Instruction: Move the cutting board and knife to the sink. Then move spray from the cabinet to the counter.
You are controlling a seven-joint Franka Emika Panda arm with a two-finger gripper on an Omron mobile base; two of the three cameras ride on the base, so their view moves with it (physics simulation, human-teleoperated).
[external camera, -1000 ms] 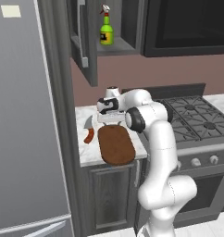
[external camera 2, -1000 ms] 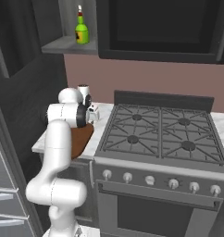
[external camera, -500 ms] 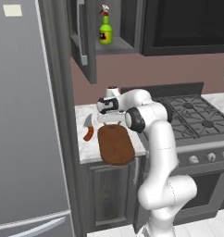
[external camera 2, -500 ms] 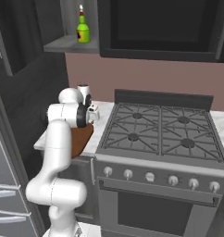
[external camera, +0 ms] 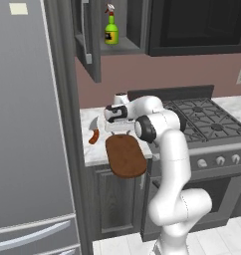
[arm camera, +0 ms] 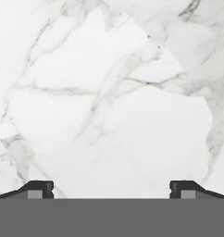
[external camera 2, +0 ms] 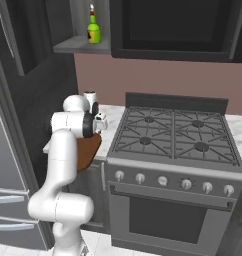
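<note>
Nothing ticked off yet, by the look of it: the cutting board (external camera: 125,156) lies on the marble desk (external camera: 90,153) beside the stove, its near end hanging out over the front edge, and the knife (external camera: 94,133) rests just beside its far left corner, orange handle toward the front edge. No sink is in sight from here. The tool (arm camera: 111,190) hangs low over bare marble, jaws spread wide with nothing between them. Up above, the spray (external camera: 111,31) stands upright on the shelf of the cabinet (external camera: 87,39), whose door hangs open. So both halves remain, I'd judge: board and knife need picking up and carrying off, then the bottle comes down.
</note>
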